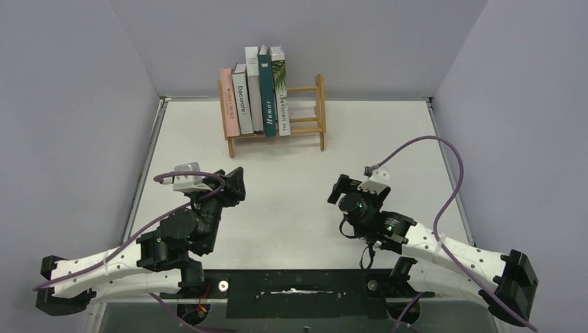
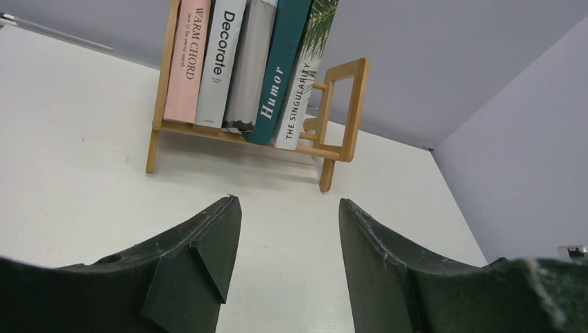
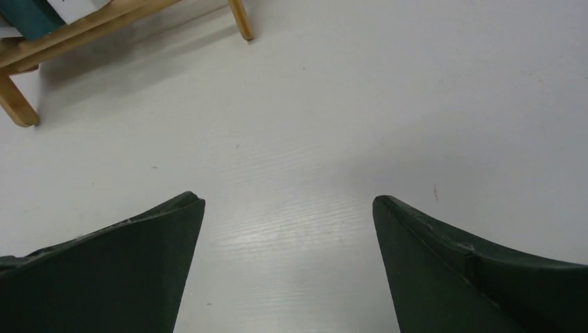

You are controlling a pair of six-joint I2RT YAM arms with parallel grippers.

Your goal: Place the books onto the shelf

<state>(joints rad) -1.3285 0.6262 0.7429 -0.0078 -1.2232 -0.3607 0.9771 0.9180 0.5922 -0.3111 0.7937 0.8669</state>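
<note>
So, all five books stand on the shelf (image 1: 316, 111), bunched at its L end, well ahead of both grippers: pink Warm Chord (image 1: 228, 104), white Decorate (image 1: 241, 100), grey book (image 1: 253, 87), teal Humor (image 1: 266, 94), white palm-leaf book (image 1: 280, 94). L gripper (image 2: 288, 205): fingers apart, only table (image 1: 388, 139) btwn them, shelf straight ahead. R gripper (image 3: 288, 201): spread wide, shelf ahead-left.
</note>
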